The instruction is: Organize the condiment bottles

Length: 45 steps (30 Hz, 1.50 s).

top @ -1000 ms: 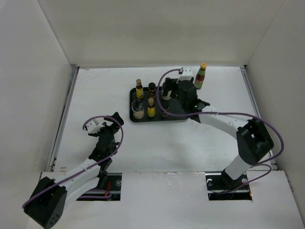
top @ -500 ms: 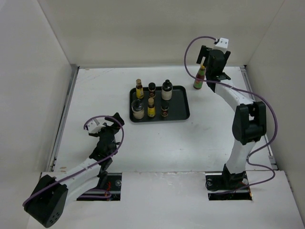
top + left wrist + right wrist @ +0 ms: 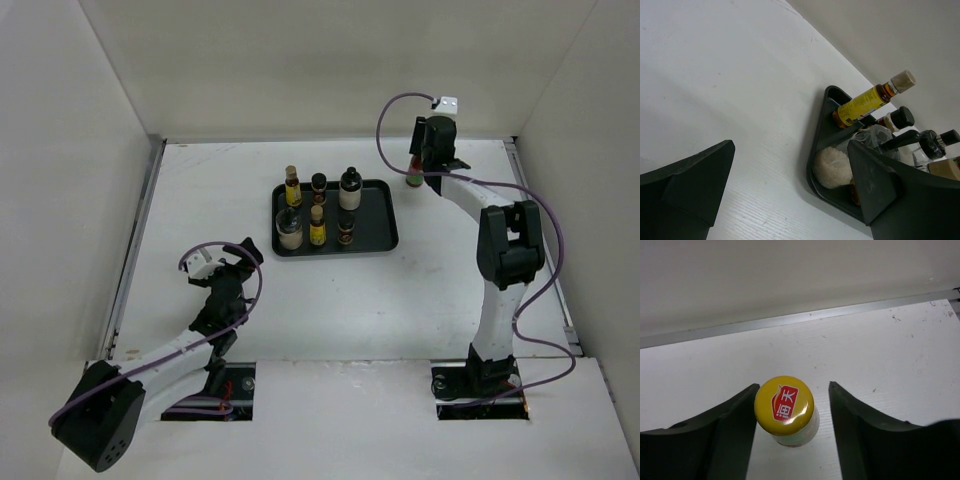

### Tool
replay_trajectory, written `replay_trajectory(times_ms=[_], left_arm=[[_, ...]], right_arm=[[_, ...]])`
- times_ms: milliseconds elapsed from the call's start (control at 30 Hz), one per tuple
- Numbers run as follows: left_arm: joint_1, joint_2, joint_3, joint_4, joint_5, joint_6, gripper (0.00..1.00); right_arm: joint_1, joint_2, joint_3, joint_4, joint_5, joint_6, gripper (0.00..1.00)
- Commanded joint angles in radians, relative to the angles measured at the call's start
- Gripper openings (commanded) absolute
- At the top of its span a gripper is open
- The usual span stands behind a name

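My left gripper (image 3: 238, 258) is spread as wide as it goes and holds nothing. In the wrist view its two dark fingers (image 3: 690, 185) frame bare table (image 3: 715, 75) and the tray's corner. That arm lies low, stretched from its base at the near left, with the forearm angled up and to the right. The fingers aim toward the tray (image 3: 385, 215) but are well apart from it.

The tray sits mid-table, toward the far side. Six bottles stand upright in it, in two rows of three. The back row has an amber bottle (image 3: 292, 186), a dark-capped one (image 3: 318, 186) and a larger jar (image 3: 349, 188). The front row has the shaker (image 3: 289, 230), a second amber one (image 3: 317, 227) and a small dark one (image 3: 345, 230). From my left wrist I see the tray's near corner, with the shaker's white grains just inside it.

The red bottle (image 3: 413, 181) stands on the table outside the tray, to its right and near the back wall. My right arm rises tall from its base, bends at the elbow and reaches forward, wrist tipped down over that bottle. My right gripper (image 3: 430, 155) is partly spread and straddles the yellow cap (image 3: 784, 405). One finger (image 3: 735, 425) is just beside the cap's edge, though I cannot tell whether it touches. The other stands clear of the cap with table showing between them, so the bottle is not clamped.
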State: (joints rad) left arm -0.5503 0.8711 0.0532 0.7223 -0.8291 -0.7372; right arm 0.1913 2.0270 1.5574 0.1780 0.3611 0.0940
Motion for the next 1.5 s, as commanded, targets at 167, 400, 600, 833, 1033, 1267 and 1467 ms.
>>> replay_trajectory(times_ms=[167,400,600,833,1033,1267,1467], left_arm=[[-0.001,-0.001,0.010,0.049,0.008,0.002,1.00],[-0.001,0.008,0.016,0.046,0.008,0.002,1.00],[-0.001,0.014,0.017,0.048,0.008,0.002,1.00],[-0.001,0.025,0.022,0.043,0.008,0.002,1.00],[0.003,0.006,0.014,0.040,0.008,0.002,1.00],[0.005,0.012,0.017,0.040,0.013,0.002,1.00],[0.000,0.023,0.025,0.039,0.013,0.002,1.00]], right_arm=[[0.026,-0.085,-0.028,0.238,0.058,-0.022,0.39],[0.107,-0.376,-0.236,0.308,0.075,-0.027,0.39],[0.233,-0.464,-0.344,0.302,0.075,-0.022,0.40],[0.346,-0.473,-0.427,0.308,0.088,0.007,0.40],[0.391,-0.487,-0.514,0.319,0.114,0.026,0.41],[0.440,-0.507,-0.620,0.333,0.154,0.052,0.42],[0.451,-0.490,-0.640,0.334,0.176,0.085,0.59]])
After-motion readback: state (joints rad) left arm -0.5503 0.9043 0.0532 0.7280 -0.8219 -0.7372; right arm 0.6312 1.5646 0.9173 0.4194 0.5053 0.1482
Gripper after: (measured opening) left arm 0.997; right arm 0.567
